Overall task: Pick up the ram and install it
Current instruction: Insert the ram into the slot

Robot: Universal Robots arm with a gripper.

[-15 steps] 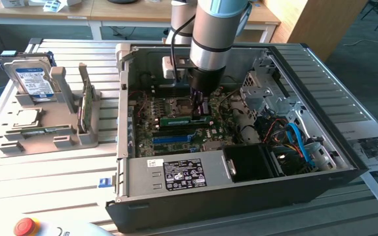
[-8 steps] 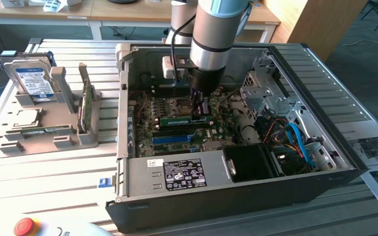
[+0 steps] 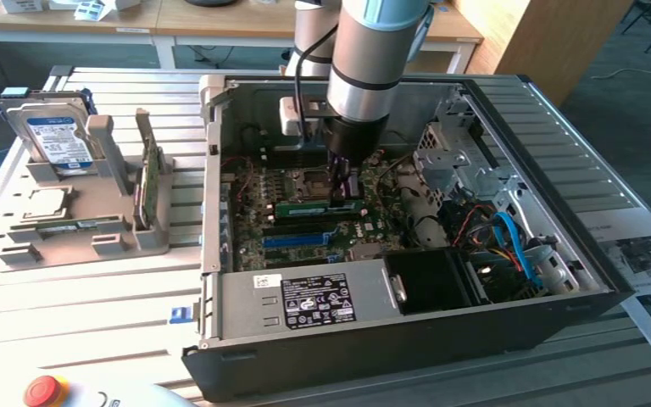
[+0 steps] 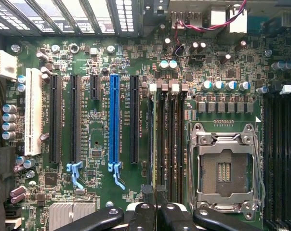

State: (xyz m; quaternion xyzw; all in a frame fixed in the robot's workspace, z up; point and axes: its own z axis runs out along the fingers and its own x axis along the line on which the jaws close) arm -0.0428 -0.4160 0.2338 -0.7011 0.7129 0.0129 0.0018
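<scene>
Red round emergency-stop button [image 3: 43, 390] sits at the near edge of the white slatted bench [image 3: 77, 314]. Behind it lies the black open computer case [image 3: 416, 356], with a silver power-supply box bearing a black label [image 3: 303, 301] along its near wall. Beyond that box is the green motherboard [image 3: 252, 233].

On this board stands the ram [image 3: 308, 206] — a long, thin green circuit-board stick, up on its long edge in the row of black memory slots [image 4: 169, 144]. Its long axis runs across the exterior view from left to right, parallel to the power-supply box. In the wrist view it lines up with the long blue expansion slot [image 4: 114, 120] and passes beside the square silver processor socket [image 4: 224, 168]. Whether it is pressed fully home I cannot tell.

Coming straight down from above, the black gripper [image 3: 346, 193] has its jaws drawn together on the ram's upper edge, nearer the end at the exterior view's right.

Farther off, toward the bench's far corner at the exterior view's left, a grey plastic parts holder [image 3: 77, 242] carries a wider green card on edge [image 3: 150, 182] and a silver hard drive with a blue-white label [image 3: 60, 140] — both well apart from the case.
</scene>
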